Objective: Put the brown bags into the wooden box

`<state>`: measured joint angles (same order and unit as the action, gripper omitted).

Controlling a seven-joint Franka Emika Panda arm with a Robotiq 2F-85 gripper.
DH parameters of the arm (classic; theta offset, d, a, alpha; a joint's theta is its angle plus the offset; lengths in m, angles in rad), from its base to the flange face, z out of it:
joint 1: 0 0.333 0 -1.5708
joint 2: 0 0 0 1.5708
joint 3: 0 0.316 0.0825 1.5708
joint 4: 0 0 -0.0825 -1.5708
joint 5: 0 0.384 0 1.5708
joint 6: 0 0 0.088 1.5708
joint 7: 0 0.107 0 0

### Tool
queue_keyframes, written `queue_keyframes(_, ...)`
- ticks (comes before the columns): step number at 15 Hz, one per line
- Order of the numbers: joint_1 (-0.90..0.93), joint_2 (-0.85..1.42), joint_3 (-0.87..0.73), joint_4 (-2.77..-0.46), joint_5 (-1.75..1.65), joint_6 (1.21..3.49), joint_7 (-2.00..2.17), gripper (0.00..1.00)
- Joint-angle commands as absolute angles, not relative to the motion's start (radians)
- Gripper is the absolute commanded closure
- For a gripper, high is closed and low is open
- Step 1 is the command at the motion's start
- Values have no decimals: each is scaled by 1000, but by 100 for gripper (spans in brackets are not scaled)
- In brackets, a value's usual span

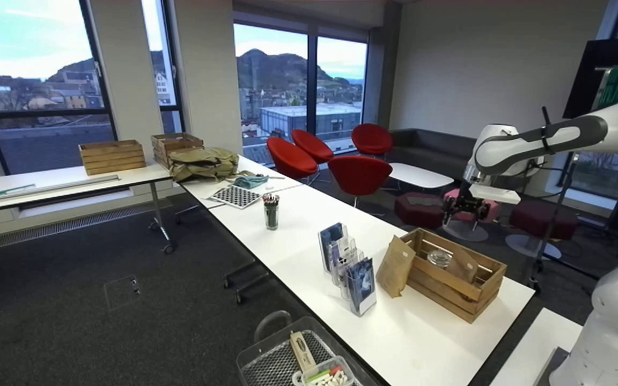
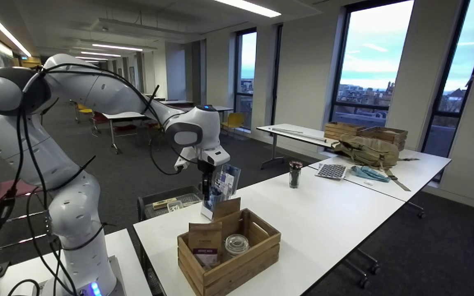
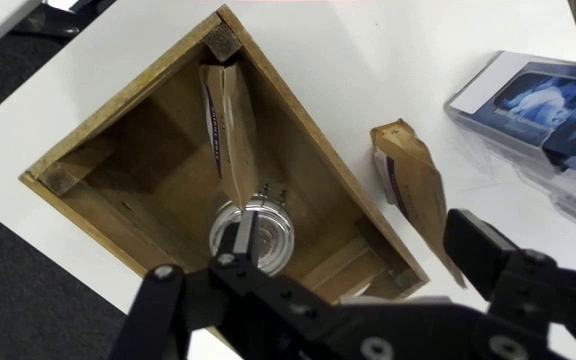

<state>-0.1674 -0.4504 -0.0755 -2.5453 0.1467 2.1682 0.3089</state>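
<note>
box (image 2: pixel 243 267) on table (image 1: pixel 287 252) | inner bag (image 2: pixel 205 242) in box; jar (image 2: pixel 237 245) in box too, right of inner bag in an exterior view | outer bag (image 1: pixel 396 266) on table, outside box, just beside long side, between box and leaflet holder (image 1: pixel 361 284) | pencil glass (image 1: pixel 271 217) past leaflet holder, backpack (image 1: pixel 204 162) well beyond | tool (image 3: pixel 358 240) above, apart from both bags

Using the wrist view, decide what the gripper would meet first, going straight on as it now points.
Probably the wooden box: its long wall shows below, between the fingers of the gripper. Depth is unclear; one fingertip overlaps the clear jar near the brown bag inside, so either might come first.
</note>
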Motion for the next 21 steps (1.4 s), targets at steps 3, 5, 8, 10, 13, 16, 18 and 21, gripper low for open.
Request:
queue_keyframes(3,-81,-380,-22,-2450,120,2194,160,0)
queue_keyframes(5,-48,-332,-16,-2414,122,2212,95,0)
queue_keyframes(8,-10,-242,-15,-2361,131,2260,17,0)
queue_keyframes(10,7,-180,-24,-2327,156,2287,-46,0)
queue_keyframes(13,10,-96,-29,-2276,177,2299,-116,0)
queue_keyframes(16,-2,-21,-34,-2234,206,2293,-177,0)
queue_keyframes(18,-11,23,-37,-2211,232,2290,-219,0)
queue_keyframes(21,-24,82,-38,-2179,254,2282,-261,0)
